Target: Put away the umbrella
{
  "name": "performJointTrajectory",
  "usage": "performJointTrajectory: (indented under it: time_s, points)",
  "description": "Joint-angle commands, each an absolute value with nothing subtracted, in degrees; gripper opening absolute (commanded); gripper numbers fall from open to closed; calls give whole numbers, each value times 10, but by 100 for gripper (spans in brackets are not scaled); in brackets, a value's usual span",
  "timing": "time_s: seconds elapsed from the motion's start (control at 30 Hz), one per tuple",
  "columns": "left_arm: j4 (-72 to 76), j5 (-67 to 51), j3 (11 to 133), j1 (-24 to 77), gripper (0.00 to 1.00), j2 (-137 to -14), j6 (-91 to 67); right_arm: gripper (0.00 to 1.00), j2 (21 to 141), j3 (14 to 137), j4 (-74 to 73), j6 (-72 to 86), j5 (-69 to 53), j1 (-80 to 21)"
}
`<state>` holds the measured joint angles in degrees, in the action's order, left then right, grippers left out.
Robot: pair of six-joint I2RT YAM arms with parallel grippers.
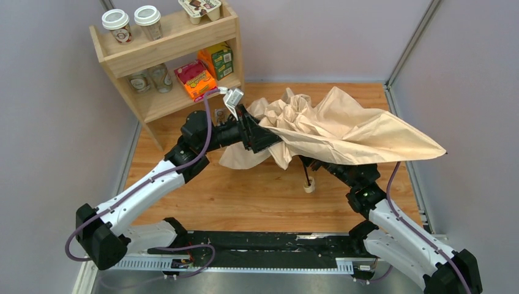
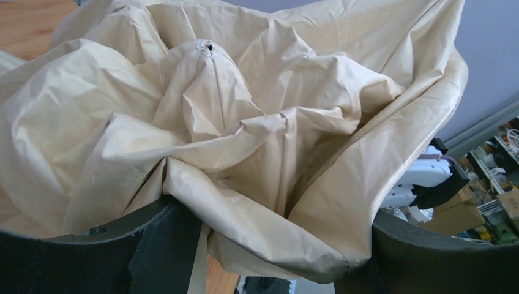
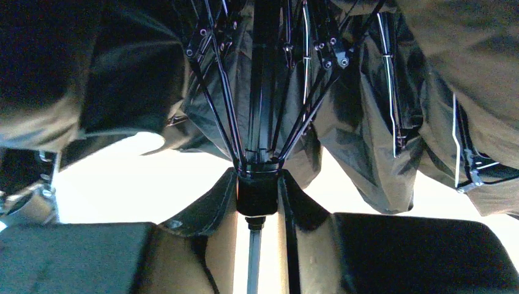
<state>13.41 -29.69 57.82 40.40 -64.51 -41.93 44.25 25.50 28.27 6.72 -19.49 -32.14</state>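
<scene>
I judge this the collapsing step: my right pincer [image 3: 257, 199] pinches the half-folded umbrella [image 1: 349, 131] under its canopy, mid-table toward 1 o'clock. My left pincer [image 2: 275, 254], spread wide at 11 o'clock, cups loose fabric; next it should gather that inward

From above, the umbrella [image 1: 355, 131] hides the right hand [image 3: 257, 191], seemingly clamped on its shaft [image 3: 265, 92].
</scene>
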Motion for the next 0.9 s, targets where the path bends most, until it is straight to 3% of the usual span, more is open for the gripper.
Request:
performJointTrajectory:
  time_s: [0.0,0.3,0.47,0.63,0.87]
  points:
    - [200,-287,612,417,76,-682,-428,0,430,267,395,90,-328,-323]
    - [262,-310,613,426,76,-732,-453,0,477,285,494,149,-423,-335]
    - [157,-316,663,432,76,-754,-430,0,460,297,471,159,-372,-346]
    - [-16,-136,650,472,77,-679,-325,0,399,280,410,113,-265,-349]
    - [-57,-88,622,477,77,-659,-372,0,396,285,385,104,-249,-349]
